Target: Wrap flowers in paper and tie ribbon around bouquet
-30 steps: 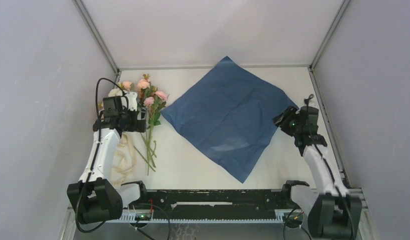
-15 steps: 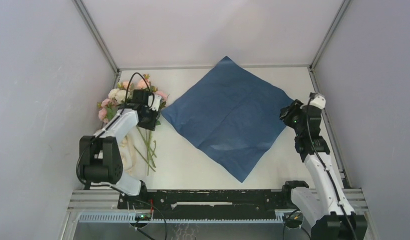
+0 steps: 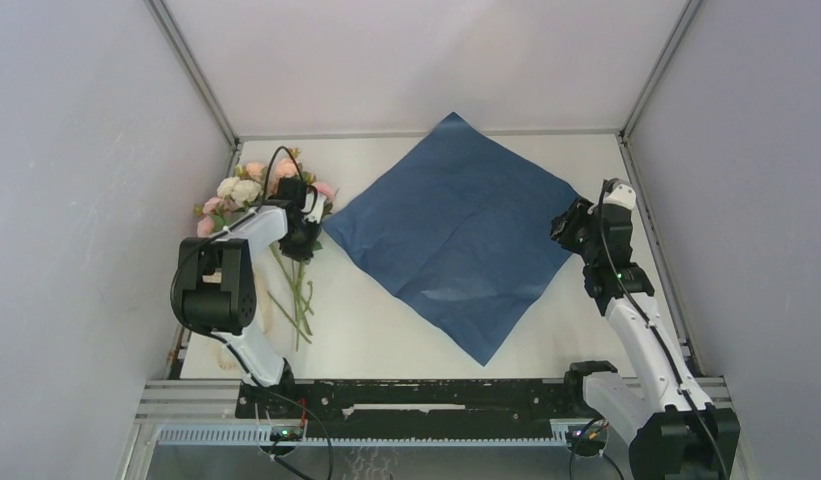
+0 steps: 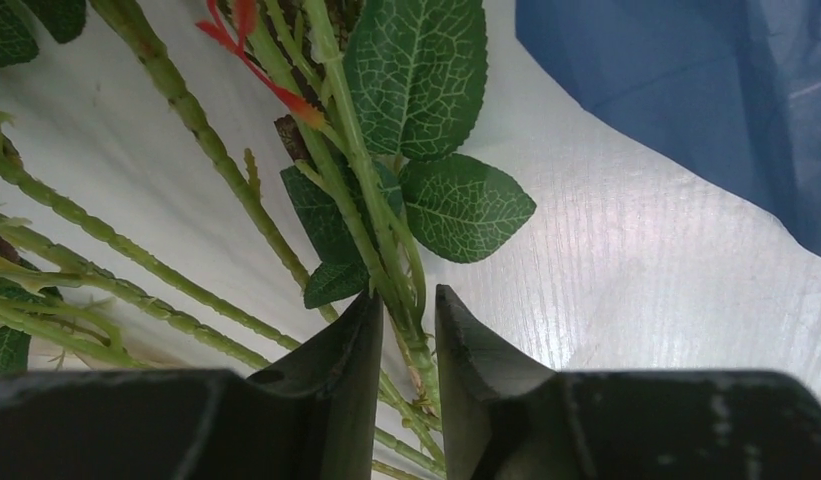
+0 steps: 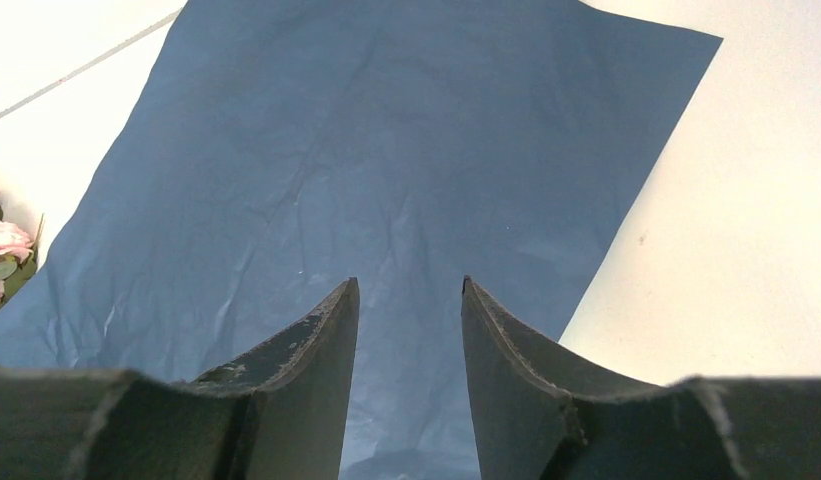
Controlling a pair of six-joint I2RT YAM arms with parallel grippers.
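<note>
Flowers (image 3: 238,189) lie loose on the table (image 3: 386,345) just left of the paper (image 3: 456,230), which is spread flat, navy face up, with nothing on it. The left gripper (image 4: 407,300) pinches a few green stems. The right gripper (image 5: 409,285) hovers over the paper's right corner, jaws apart and empty. Wrapping and tying both look undone.
</note>
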